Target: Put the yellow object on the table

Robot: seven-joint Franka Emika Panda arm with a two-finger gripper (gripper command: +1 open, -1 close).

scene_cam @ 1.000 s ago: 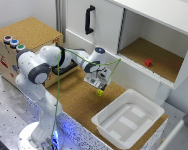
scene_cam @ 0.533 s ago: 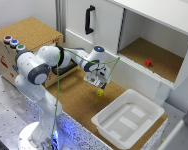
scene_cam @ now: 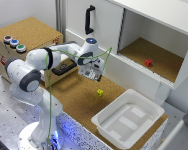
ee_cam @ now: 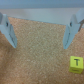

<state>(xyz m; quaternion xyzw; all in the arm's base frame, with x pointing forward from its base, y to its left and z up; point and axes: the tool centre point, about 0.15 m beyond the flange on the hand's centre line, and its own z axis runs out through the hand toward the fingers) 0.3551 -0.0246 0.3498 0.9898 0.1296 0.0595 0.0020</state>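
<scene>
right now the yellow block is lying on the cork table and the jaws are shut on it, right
Not quite. The yellow block does lie on the cork table, but the jaws are open and empty; the wrist view shows the block apart from both fingers.

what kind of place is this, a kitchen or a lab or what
Most likely a robot lab test bench, not a kitchen: a Franka arm on a perforated metal base, a cork tabletop holding a tiny yellow block, and a box of coloured buttons.

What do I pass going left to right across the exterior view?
Cork-topped box with coloured buttons → gripper → yellow object on the table → white bin → red block in the open cabinet.
</scene>
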